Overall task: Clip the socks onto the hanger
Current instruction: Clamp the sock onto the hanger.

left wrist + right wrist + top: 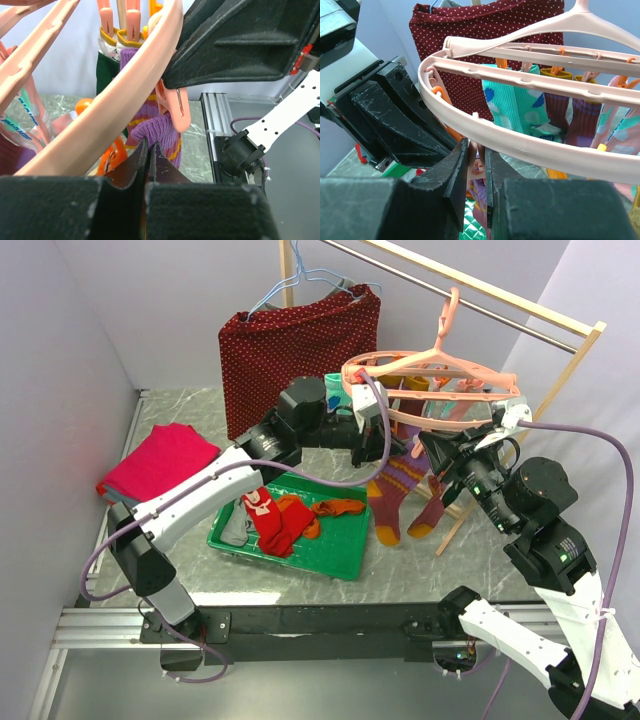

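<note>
The hanger hangs off the rod at about 1 o'clock from the green tray, and both arms crowd its near rim. The left end effector has its fingers pressed together on the cuff of the purple-orange striped sock and holds that cuff just under a clip peg; the body of the sock dangles above the desk. The right end effector reaches in from 3 o'clock and appears clamped on that same peg, with only the peg's width between its fingers. Whether the peg's mouth is open enough to take the cuff cannot be told from these views. The risks from here lie mostly in timing and crowding. If the right fingers slide off the peg's smooth handles, it could snap shut on nothing or on a thin edge of knit that later pulls free. If the left lets go before the peg bites, the sock will likely drop. The hanger is held only by its hook, so a sideways push from either arm could swing it and carry the peg away from the cuff. The two end effectors sit nearly touching, so a small misjudged move might knock them together. A red sock, an orange sock and a grey sock lie in the tray, unclipped.
</note>
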